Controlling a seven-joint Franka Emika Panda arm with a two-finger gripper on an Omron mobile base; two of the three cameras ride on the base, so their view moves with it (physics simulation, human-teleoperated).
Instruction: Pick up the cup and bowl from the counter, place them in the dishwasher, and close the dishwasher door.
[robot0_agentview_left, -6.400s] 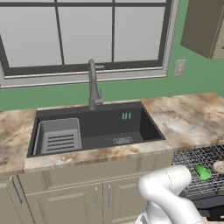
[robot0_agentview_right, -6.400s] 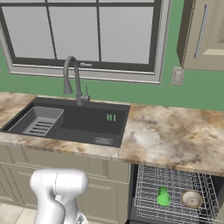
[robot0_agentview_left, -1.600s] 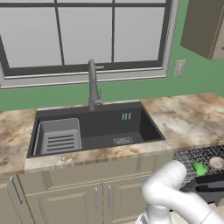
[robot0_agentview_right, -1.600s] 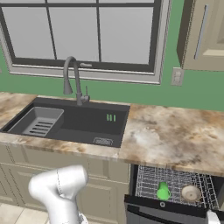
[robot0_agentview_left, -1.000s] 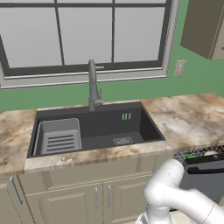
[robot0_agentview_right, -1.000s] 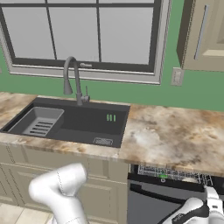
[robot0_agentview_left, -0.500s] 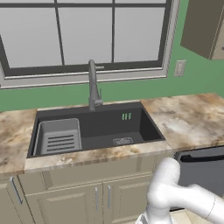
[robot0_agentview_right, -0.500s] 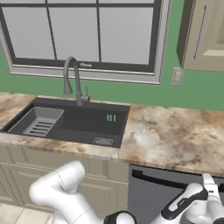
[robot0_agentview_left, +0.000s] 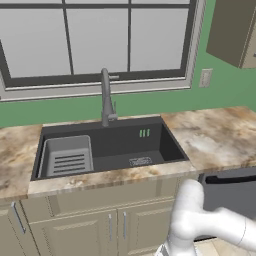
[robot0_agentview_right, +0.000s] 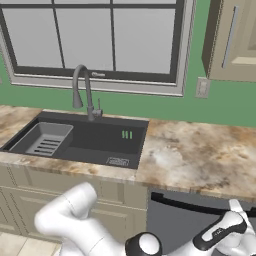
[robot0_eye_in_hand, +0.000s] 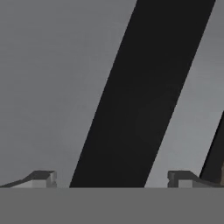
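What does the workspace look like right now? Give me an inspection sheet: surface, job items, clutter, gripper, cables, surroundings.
Surface: counter, beige-brown marbled stone, with a dark sink cut into it.
Job's things: dishwasher door raised, nearly or fully shut, dark grey with a black strip along its top edge; no cup or bowl seen on the counter.
Clutter: grey drainer tray in the sink's left part.
Gripper: gripper open, fingertips wide apart, facing the door's grey panel and black strip up close, holding nothing.
Cables: nothing seen.
Surroundings: grey faucet, window, green wall, wall outlet, beige cabinets below, upper cabinet.
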